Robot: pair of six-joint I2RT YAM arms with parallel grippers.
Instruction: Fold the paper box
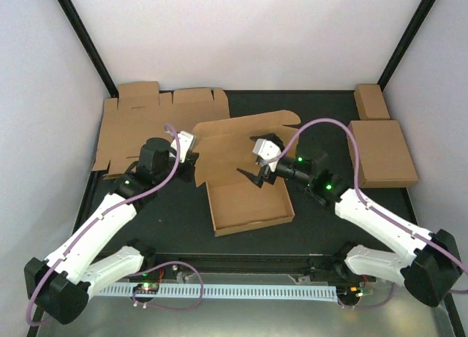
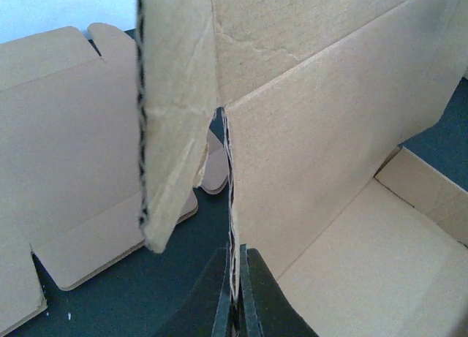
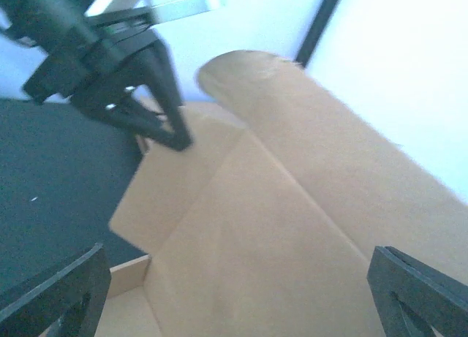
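The paper box (image 1: 248, 202) lies mid-table, a shallow brown tray with its lid panel (image 1: 245, 136) standing up at the back. My left gripper (image 1: 197, 169) is at the tray's left rear corner. In the left wrist view its fingers (image 2: 223, 300) are shut on the thin edge of an upright cardboard wall (image 2: 322, 154), and a loose flap (image 2: 172, 110) hangs beside it. My right gripper (image 1: 254, 179) hovers over the tray's rear inside, open. The right wrist view shows its jaws wide apart around nothing (image 3: 238, 293), facing the raised lid (image 3: 292, 205).
A flat die-cut cardboard sheet (image 1: 139, 125) lies at the back left. A small oblong brown box (image 1: 371, 101) and a larger closed box (image 1: 382, 153) sit at the right. A white slotted rail (image 1: 234, 289) runs along the near edge. Black frame posts stand at both rear corners.
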